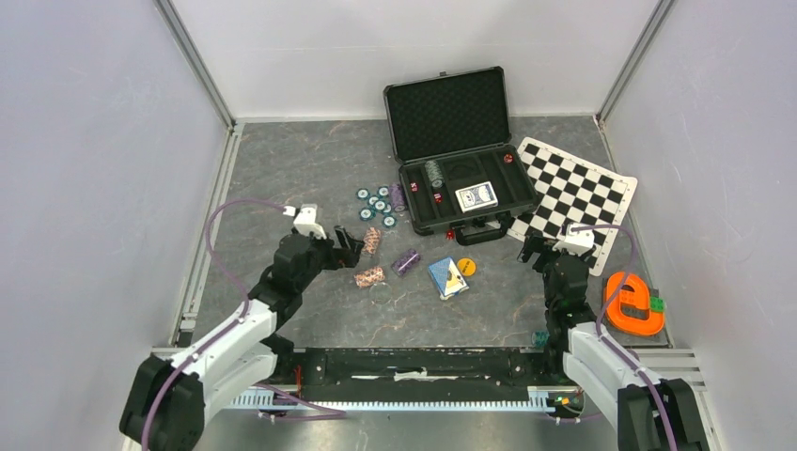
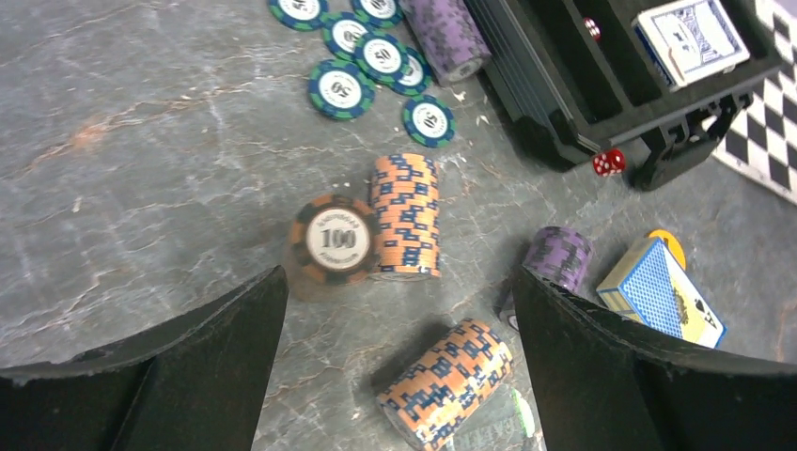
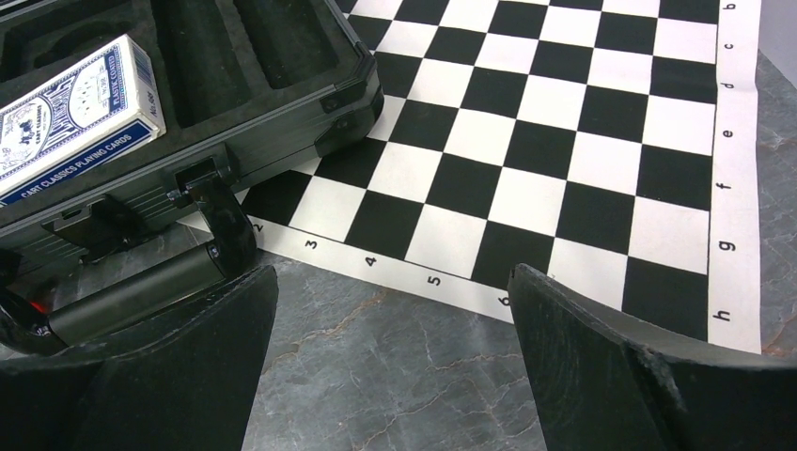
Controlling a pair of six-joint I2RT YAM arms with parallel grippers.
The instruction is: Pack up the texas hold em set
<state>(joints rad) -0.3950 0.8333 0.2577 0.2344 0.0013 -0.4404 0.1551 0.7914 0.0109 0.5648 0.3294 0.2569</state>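
The black case (image 1: pixel 461 178) stands open at the back, with a blue card deck (image 1: pixel 476 195) and a chip stack (image 1: pixel 433 173) in its foam. Loose teal chips (image 1: pixel 376 205), purple stacks (image 1: pixel 406 261) and brown-white stacks (image 1: pixel 368 276) lie left of it. A second deck (image 1: pixel 447 277) and the yellow button (image 1: pixel 466 267) lie in front. My left gripper (image 1: pixel 350 249) hangs open near a lying brown-white roll (image 2: pixel 446 381), not touching it. A red die (image 2: pixel 608 162) sits by the case handle. My right gripper (image 3: pixel 392 282) is open and empty over bare table beside the handle (image 3: pixel 132 291).
The black-and-white checkered mat (image 1: pixel 575 193) lies right of the case, partly under it. An orange ring toy (image 1: pixel 632 305) rests by the right arm. Grey walls enclose the table on three sides.
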